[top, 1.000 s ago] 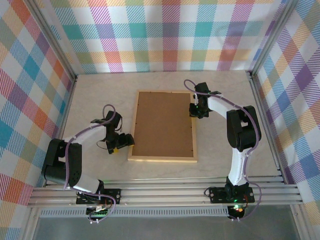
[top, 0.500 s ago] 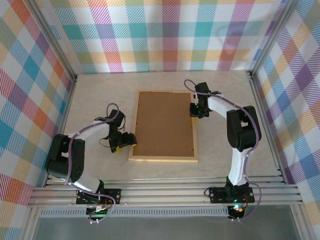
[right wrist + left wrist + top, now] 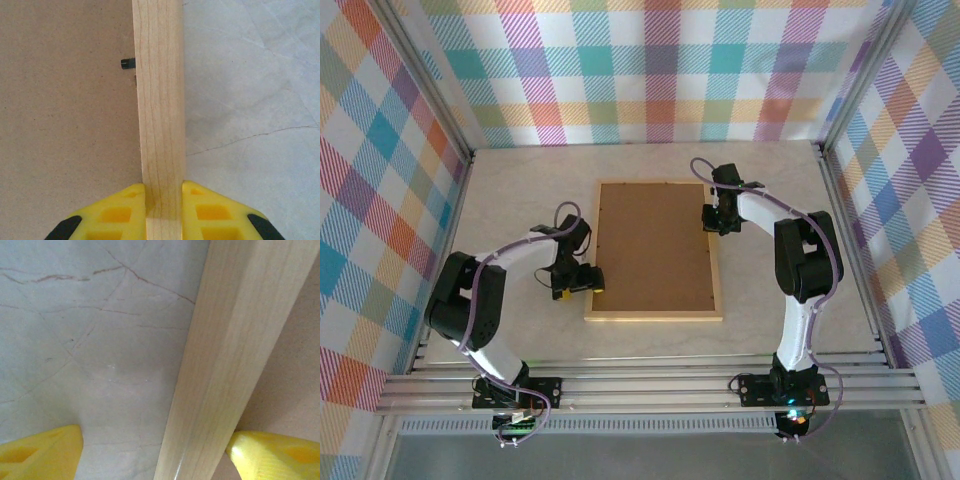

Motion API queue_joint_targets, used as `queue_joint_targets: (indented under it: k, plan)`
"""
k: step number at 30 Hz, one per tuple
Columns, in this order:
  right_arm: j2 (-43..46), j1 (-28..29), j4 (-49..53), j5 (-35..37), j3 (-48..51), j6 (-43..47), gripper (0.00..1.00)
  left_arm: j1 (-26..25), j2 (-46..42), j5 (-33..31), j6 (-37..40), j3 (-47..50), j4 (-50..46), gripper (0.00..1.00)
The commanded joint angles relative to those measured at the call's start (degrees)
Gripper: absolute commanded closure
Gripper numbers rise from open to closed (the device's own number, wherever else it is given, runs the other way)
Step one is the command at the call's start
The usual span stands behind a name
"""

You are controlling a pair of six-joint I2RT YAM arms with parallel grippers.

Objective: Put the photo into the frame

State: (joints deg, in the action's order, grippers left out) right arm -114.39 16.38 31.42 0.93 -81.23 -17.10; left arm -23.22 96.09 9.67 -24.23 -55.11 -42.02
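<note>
Frame lay flat on the pale marbled counter, roughly centre, back side up. The brown backing board filled the whole inside of it. Long sides ran away from the arm bases, slightly skewed, with the near end kicked a bit to the right.

Right tool was on the frame's right rail, near the far right corner. In the right wrist view the tool had both yellow fingers pressed flush against either side of the wood rail: clamped on it, one finger over the board and the other over the counter. A small black tab sat on the board right against the rail's inner edge, further along.

Left tool was at the left rail, close to the near left corner. In the left wrist view the tool was spread wide and straddled the rail. The outer finger stood clear of the wood with bare counter between; the inner finger sat over the board just beside the rail. Couldn't tell if that one touched. No grip on that side.

Plaid walls enclosed the cell on three sides.
</note>
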Motion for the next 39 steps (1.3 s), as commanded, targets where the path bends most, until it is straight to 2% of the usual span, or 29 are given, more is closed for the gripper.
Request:
queue_joint_targets:
  k: [1, 15, 20, 26, 30, 33, 36, 39]
  plan:
    - [-2.3, 2.0, 4.3, -6.0, 0.8, -0.5, 0.82, -4.1, 7.7, -2.6, 0.9, 2.8, 1.5, 0.2]
    - [-1.8, 2.0, 4.9, -4.7, 0.3, 0.0, 0.82, -4.5, 3.7, 1.4, 0.7, -3.9, 0.0, 0.19]
    - [-1.4, 1.9, 5.5, -3.9, -0.6, 0.3, 0.81, -3.3, 0.7, -0.6, 2.2, -9.1, -2.1, 0.17]
    - [-1.1, 1.6, 7.1, -2.5, -2.5, 1.0, 0.78, 0.4, -2.1, -5.0, 3.8, -11.9, -3.1, 0.16]
    - [0.7, 1.1, 7.8, -1.2, -3.6, 1.1, 0.64, 3.6, -4.5, -6.7, 2.4, -10.7, -0.3, 0.15]
    - [3.0, 0.6, 8.4, -0.1, -3.7, 1.6, 0.49, 6.0, -5.6, -7.6, 0.7, -9.2, 2.9, 0.13]
    - [5.8, 0.2, 8.8, 0.1, -2.7, 2.4, 0.32, 8.6, -5.7, -5.5, -1.5, -7.3, 8.3, 0.12]
    - [7.9, 0.1, 9.8, -1.0, -0.7, 2.8, 0.25, 10.4, -4.3, -2.3, -3.6, -6.1, 14.4, 0.12]
